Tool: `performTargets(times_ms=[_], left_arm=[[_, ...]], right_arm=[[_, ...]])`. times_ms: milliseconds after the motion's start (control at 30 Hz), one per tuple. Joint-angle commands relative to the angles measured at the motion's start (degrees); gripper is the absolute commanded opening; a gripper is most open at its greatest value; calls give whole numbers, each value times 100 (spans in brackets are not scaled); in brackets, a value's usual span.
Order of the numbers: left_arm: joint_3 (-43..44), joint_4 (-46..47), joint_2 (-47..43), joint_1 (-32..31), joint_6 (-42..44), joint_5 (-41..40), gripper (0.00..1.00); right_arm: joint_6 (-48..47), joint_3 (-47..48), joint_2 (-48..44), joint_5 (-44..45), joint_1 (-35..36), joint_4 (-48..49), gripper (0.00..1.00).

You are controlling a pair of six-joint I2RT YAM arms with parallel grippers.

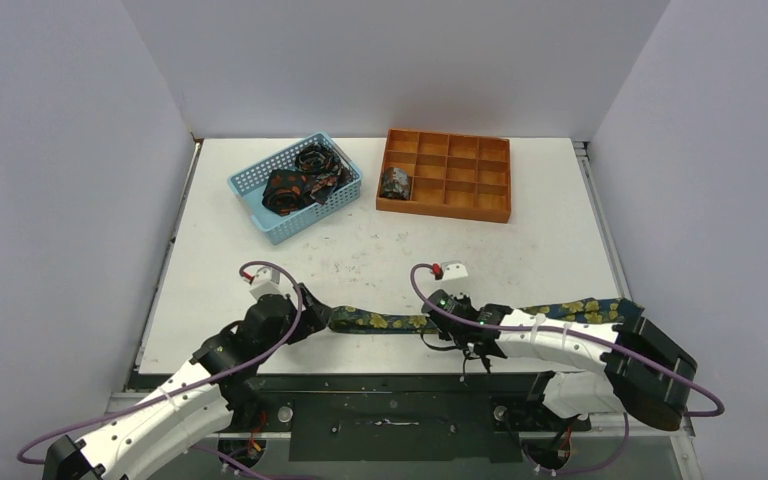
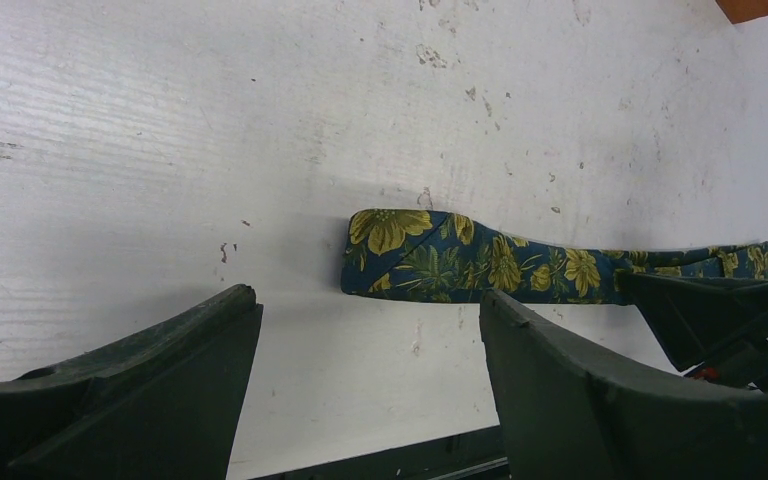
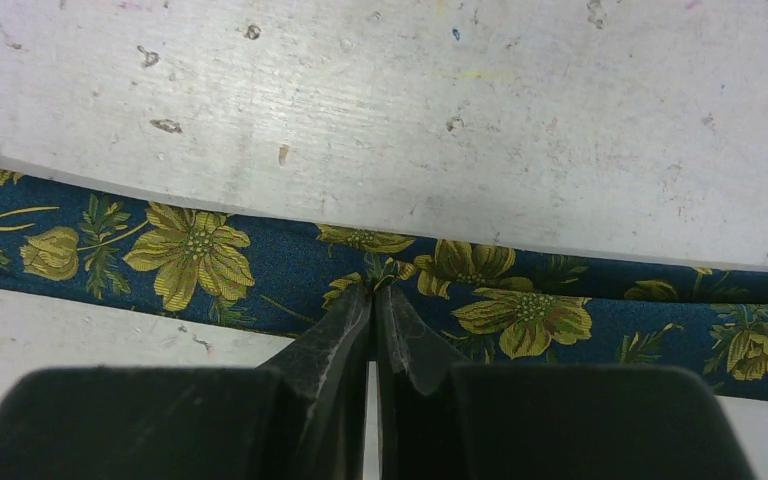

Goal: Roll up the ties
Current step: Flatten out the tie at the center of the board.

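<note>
A navy tie with yellow-green flowers (image 1: 380,322) lies flat as a long strip along the table's near edge. My left gripper (image 1: 317,312) is open at the strip's left end. In the left wrist view the tie's folded end (image 2: 430,257) lies just beyond the spread fingers (image 2: 540,350), which do not touch it. My right gripper (image 1: 436,332) is shut, and its tips pinch a small pucker of the tie (image 3: 200,255) at mid-length, as the right wrist view (image 3: 372,290) shows. A compact rolled tie (image 1: 396,182) sits in a left compartment of the tray. Several dark orange-print ties (image 1: 298,182) lie in the basket.
The light-blue mesh basket (image 1: 258,216) stands at the back left. The orange compartment tray (image 1: 460,208) stands at the back middle, and its corner shows in the left wrist view (image 2: 755,8). The table's front edge runs on the near side of both grippers. White walls enclose three sides.
</note>
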Motion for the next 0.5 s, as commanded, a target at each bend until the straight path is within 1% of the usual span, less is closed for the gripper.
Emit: performTargets(times_ms=[0, 133, 167, 233, 267, 300, 333, 400, 433, 467], left_arm=[[-4, 226, -90, 38, -5, 17, 78], [-20, 248, -66, 38, -21, 34, 78], [-17, 236, -54, 38, -24, 42, 78], [14, 180, -52, 38, -14, 39, 78], [46, 119, -64, 38, -1, 30, 78], [80, 68, -87, 38, 16, 15, 78], [121, 12, -113, 38, 33, 2, 78], [237, -82, -168, 38, 101, 3, 78], [301, -111, -194, 38, 135, 26, 78], [362, -115, -202, 38, 162, 76, 78]], right_arm=[[183, -94, -229, 50, 20, 48, 5], [241, -147, -196, 65, 20, 90, 5], [254, -119, -202, 91, 20, 67, 14], [288, -54, -280, 162, 30, 9, 43], [309, -2, -356, 223, 40, -38, 54], [320, 66, -440, 281, 38, -105, 61], [318, 163, -509, 347, 44, -171, 66], [260, 351, -604, 455, 58, -281, 68], [234, 413, -659, 475, 83, -265, 68], [177, 417, -729, 422, 82, -144, 65]])
